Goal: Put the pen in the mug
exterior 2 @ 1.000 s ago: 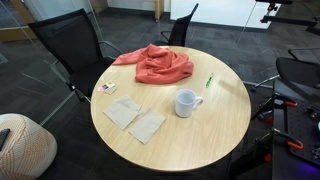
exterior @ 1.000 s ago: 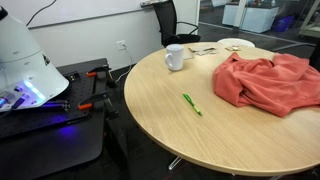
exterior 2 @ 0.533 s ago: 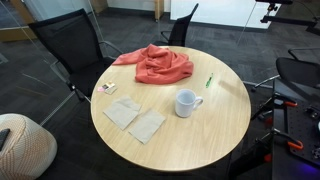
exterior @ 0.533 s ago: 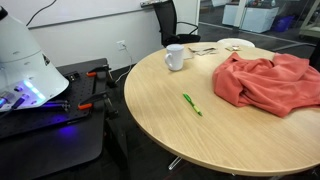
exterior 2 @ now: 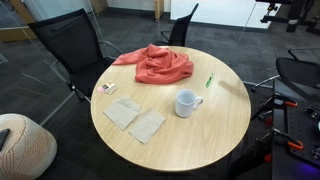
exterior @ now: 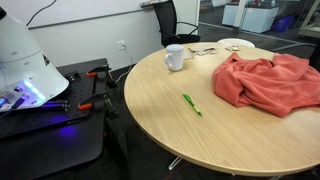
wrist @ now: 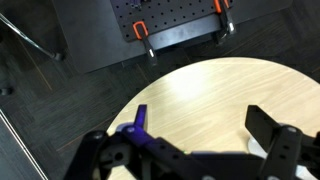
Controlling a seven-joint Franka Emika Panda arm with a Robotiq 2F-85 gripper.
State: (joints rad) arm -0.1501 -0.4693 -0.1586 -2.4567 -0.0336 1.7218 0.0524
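Up above the edge of the round wooden table (wrist: 200,90) in the wrist view: the gripper (wrist: 180,140), jaws spread wide apart, holding nothing, with only bare wood showing between them. Past the table edge there, a dark floor and a black board (wrist: 180,22) with red clamps (wrist: 143,31). Lying flat on the table top in both exterior views, all by itself and touching nothing: the thin green pen (exterior: 191,104), out on a bare part of the wood and, in an exterior view, not far from the table edge (exterior 2: 209,81). Standing upright and well apart from the pen: the small white mug (exterior: 175,57), handle out to one side (exterior 2: 187,103). Bunched up on the table, a red cloth (exterior 2: 155,65), near the pen but not touching it. Beside the mug, two flat paper napkins (exterior 2: 135,119). Far back on the table, a small white thing (exterior: 236,44). Around the table, black chairs (exterior 2: 75,45).
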